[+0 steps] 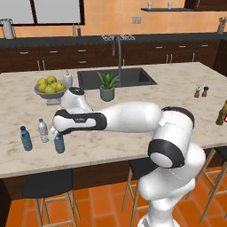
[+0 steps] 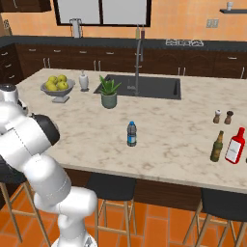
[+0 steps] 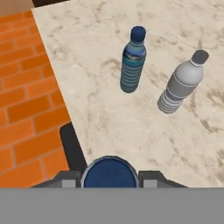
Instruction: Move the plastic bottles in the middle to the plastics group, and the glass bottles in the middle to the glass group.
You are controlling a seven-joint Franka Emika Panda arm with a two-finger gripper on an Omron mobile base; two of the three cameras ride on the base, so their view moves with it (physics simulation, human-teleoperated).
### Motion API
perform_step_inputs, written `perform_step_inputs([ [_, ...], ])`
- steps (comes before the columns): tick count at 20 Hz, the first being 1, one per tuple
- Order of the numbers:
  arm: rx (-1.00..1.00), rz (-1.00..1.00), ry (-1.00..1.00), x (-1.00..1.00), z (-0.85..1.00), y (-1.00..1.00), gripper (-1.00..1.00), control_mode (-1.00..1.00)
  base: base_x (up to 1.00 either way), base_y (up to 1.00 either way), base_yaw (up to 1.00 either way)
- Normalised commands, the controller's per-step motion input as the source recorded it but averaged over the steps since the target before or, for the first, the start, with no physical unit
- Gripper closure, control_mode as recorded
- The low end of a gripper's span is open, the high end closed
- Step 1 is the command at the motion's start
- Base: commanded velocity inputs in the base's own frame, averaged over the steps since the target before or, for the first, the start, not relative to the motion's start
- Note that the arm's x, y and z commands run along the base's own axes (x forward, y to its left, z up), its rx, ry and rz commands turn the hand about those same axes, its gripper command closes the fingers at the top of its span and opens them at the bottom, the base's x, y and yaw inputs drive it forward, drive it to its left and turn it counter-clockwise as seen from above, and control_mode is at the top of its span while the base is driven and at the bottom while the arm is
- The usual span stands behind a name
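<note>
Currently we read this as the placing step for the first plastic bottle. At lower left of the left base view the claw [image 1: 58, 134] sits over a light blue bottle [image 1: 59, 144] standing on the worktop [image 1: 146, 106], just beside the plastics group: the blue-label bottle [image 1: 26, 138] and the whitish bottle [image 1: 43, 130]. In the hand view a blue cap [image 3: 109, 172] sits between the two fingers [image 3: 150, 176] at bottom centre, so we judge the claw narrow, closed on this bottle; actual contact we cannot confirm.

Remaining middle items: the blue-capped bottle [image 2: 131, 133] at centre of the right base view, and the olive glass bottle [image 2: 217, 146] at right, already near a red bottle [image 2: 235, 145].

Next move as we judge it: release, lift straight up clear of the cap, then go for the other blue-capped bottle.
</note>
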Motion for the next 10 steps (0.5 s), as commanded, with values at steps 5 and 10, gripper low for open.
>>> perform_step_inputs([
  [5,-0.04,0.00,0.00,0.43,-0.07,0.30,1.00,-1.00,0.00,0.00,0.00],
  [10,0.00,0.00,-0.01,0.28,-0.24,0.20,1.00,-1.00,0.00,0.00,0.00],
])
